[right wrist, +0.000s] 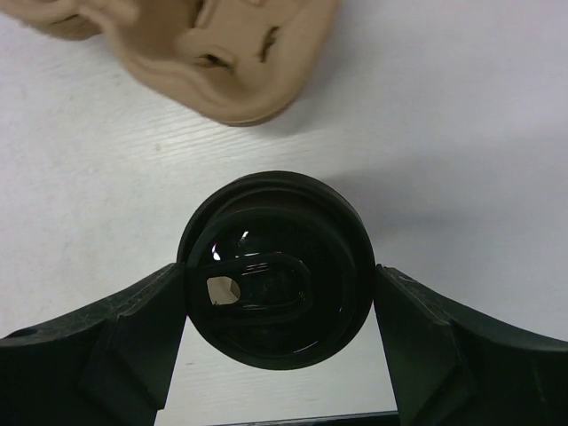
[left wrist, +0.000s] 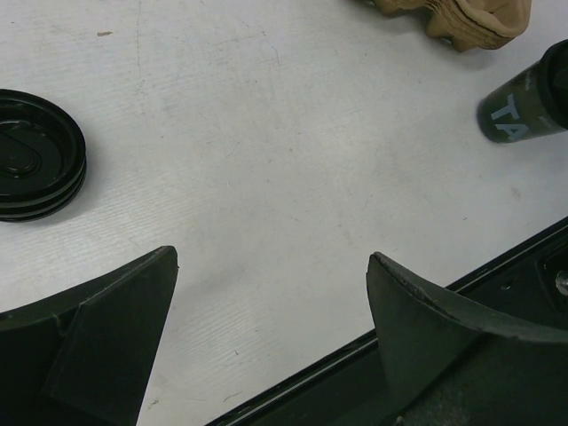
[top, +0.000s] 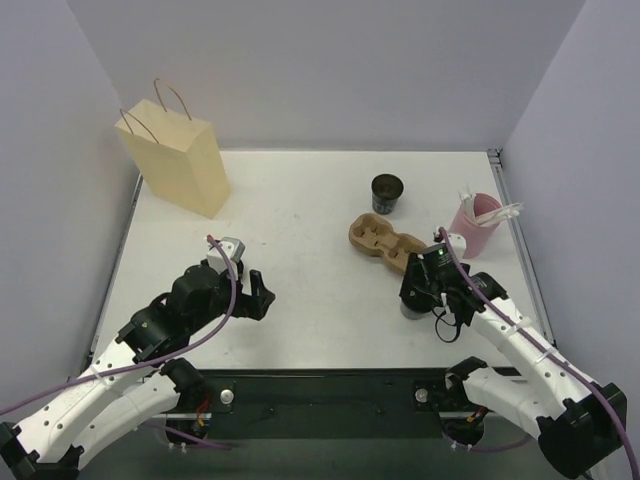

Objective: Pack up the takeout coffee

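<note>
Paper bag (top: 180, 160) stands back left on my feed, and the carrier (top: 385, 243) lies mid-right on the table. My right gripper (top: 418, 292) is clamped on the lidded cup (right wrist: 275, 266), which is held off the table just beside the carrier's near end. The left gripper (left wrist: 271, 257) hangs wide open, with a stack of lids (left wrist: 35, 155) nearby.

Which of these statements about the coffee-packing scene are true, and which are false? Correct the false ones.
1. The paper bag stands upright at the far left of the table. True.
2. The left gripper holds a lid. False: it is open and empty.
3. The right gripper has its fingers against both sides of a lidded cup. True.
4. The open cup sits in the cardboard carrier. False: it stands on the table, beyond the carrier.
</note>
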Controlling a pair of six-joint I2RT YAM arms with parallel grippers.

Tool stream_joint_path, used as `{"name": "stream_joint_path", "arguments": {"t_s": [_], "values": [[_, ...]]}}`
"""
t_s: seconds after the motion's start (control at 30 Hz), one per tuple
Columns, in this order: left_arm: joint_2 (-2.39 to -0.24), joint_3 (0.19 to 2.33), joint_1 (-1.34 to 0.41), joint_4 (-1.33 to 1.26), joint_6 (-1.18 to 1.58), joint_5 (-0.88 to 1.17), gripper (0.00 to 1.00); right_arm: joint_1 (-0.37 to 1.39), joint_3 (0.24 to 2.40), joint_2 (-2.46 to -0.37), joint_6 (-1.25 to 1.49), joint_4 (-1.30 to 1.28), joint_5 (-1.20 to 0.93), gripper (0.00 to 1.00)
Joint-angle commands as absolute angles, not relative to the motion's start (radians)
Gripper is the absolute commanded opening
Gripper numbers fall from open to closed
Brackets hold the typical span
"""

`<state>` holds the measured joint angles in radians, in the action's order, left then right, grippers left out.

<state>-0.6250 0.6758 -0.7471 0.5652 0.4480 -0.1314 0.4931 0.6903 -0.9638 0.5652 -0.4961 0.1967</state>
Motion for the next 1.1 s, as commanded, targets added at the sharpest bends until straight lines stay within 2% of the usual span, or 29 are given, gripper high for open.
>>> {"name": "stream_joint_path", "arguments": {"t_s": [0.0, 0.13, 0.27, 0.43, 0.67, 0.87, 1.07], "values": [[-0.612, 0.695, -0.758, 0.571, 0.448, -0.167, 0.97, 0.430, 0.672, -0.969, 0.610, -0.653, 0.311, 0.63], [-0.609, 0.693, -0.759, 0.574, 0.453, -0.179, 0.97, 0.269, 0.672, -1.011, 0.611, -0.657, 0.327, 0.64], [-0.611, 0.690, -0.764, 0.571, 0.459, -0.192, 0.98, 0.186, 0.669, -1.045, 0.601, -0.623, 0.342, 0.68], [-0.635, 0.701, -0.769, 0.583, 0.454, -0.212, 0.97, 0.163, 0.712, -1.042, 0.581, -0.623, 0.307, 0.82], [-0.716, 0.808, -0.758, 0.701, 0.581, -0.440, 0.97, 0.156, 0.822, -1.003, 0.549, -0.704, 0.310, 0.98], [-0.840, 0.994, -0.732, 0.804, 0.594, -0.574, 0.97, 0.146, 0.862, -1.026, 0.537, -0.727, 0.310, 0.99], [-0.951, 1.167, -0.663, 0.825, 0.427, -0.559, 0.92, 0.147, 0.963, -0.991, 0.477, -0.793, 0.217, 0.99]]}}
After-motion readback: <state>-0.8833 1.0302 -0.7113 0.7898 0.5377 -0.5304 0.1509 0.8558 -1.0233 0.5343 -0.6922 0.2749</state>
